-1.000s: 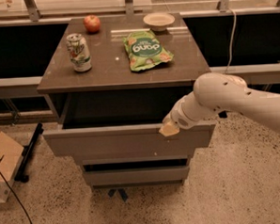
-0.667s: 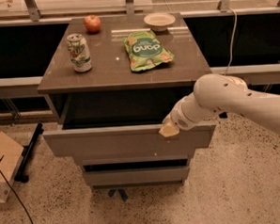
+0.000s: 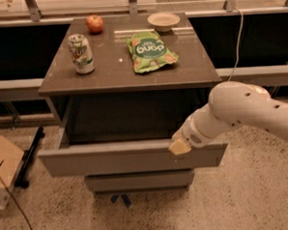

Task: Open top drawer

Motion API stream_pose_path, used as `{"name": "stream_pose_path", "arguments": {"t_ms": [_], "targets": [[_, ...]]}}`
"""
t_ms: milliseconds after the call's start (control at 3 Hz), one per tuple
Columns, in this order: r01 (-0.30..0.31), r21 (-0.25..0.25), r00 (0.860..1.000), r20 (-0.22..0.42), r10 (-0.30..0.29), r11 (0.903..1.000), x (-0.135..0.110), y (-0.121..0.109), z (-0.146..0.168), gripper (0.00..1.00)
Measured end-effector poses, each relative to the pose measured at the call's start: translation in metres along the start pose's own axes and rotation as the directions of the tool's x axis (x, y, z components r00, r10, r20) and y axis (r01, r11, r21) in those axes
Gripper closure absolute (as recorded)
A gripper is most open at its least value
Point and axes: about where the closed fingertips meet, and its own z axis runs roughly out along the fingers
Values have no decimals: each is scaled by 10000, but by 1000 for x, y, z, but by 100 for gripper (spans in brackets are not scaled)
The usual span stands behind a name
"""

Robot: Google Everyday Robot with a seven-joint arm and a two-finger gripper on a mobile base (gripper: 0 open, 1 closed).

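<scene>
Top drawer (image 3: 127,159) stands open, projecting beyond the front edge of the surface (image 3: 117,72), its box body exposed. Gripper (image 3: 179,146) meets the right part of the drawer front's upper rim; whether it is clamping there cannot be told.

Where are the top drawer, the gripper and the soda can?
top drawer (image 3: 112,159): camera view, its grey front.
gripper (image 3: 179,146): camera view, tip at the drawer's front edge.
soda can (image 3: 81,53): camera view, its side.

Lab: end effector (image 3: 179,146) at top drawer (image 3: 122,158)
</scene>
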Motion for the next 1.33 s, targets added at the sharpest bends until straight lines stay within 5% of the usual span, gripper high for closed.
{"name": "stream_pose_path", "arguments": {"t_ms": [1000, 1333], "targets": [[25, -25, 10000, -14, -25, 10000, 0, 2, 1, 5], [348, -137, 9990, -266, -351, 9993, -1, 4, 4, 0]]}}
